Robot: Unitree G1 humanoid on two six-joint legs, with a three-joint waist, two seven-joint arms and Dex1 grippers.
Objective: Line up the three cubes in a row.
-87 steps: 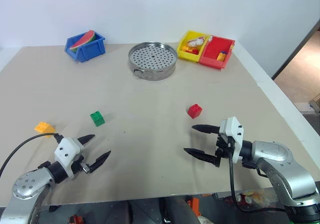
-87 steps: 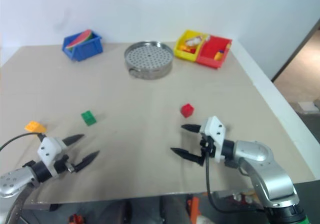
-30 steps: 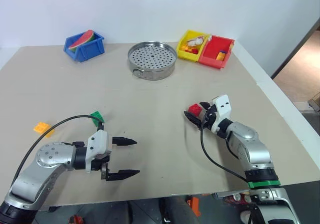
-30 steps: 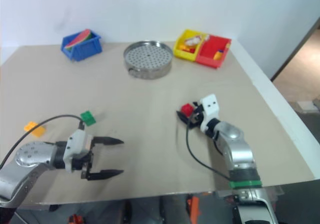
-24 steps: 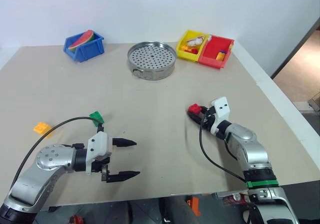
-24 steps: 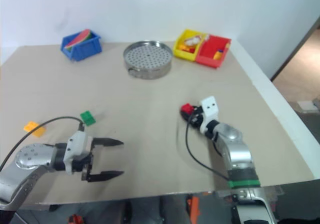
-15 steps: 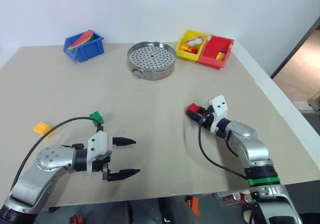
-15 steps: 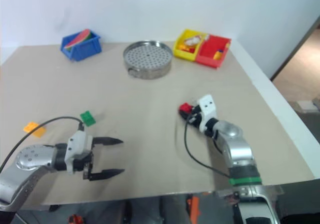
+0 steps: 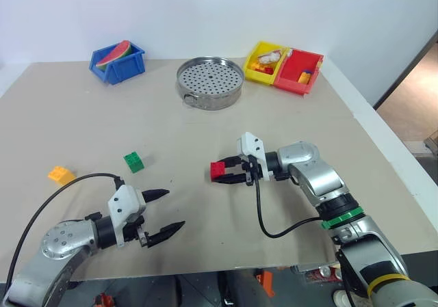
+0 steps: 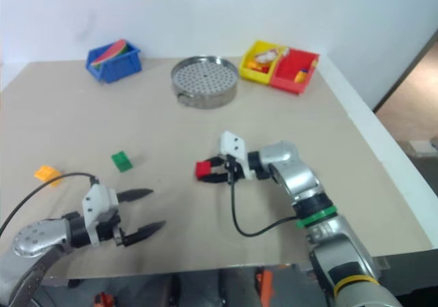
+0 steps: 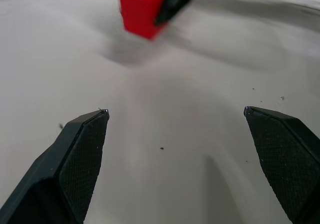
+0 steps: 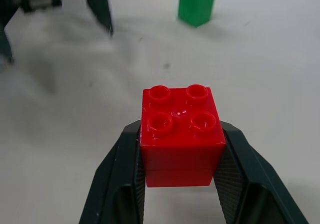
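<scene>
Left to right across the worktop [image 9: 205, 115]. The orange-yellow cube [image 9: 60, 175] lies near the left edge, at about nine o'clock from the table's centre. The left pincer [image 9: 164, 213] hangs low over the near part of the worktop at about seven o'clock, its two black fingers spread wide and holding nothing. The green cube [image 9: 134, 161] rests up-table of that pincer, at roughly eleven o'clock from its tips and well apart from the orange-yellow cube.

Centre: the red cube [image 9: 218, 171] is clamped between the fingers of the right pincer [image 9: 233, 172], which reaches in level from the right and points toward nine o'clock. The right wrist view shows the cube [image 12: 181, 134] studs up, gripped on two opposite side faces. Whether it hangs just above the worktop or touches it is hard to tell; the shadow seen from the left wrist suggests a small gap.

Governing relation: the green cube lies at nine o'clock from the held red cube, directly along the pincer's pointing line, with the orange-yellow cube farther out on much the same line. The right arm, already loaded, is the nearer one for placing red; the left arm is nearer the other two cubes.

Far edge, background: blue bin [image 9: 116, 61] at eleven o'clock, steamer tray [image 9: 211, 81] at twelve, yellow bin [image 9: 267, 61] and red bin [image 9: 300, 71] at one o'clock.
</scene>
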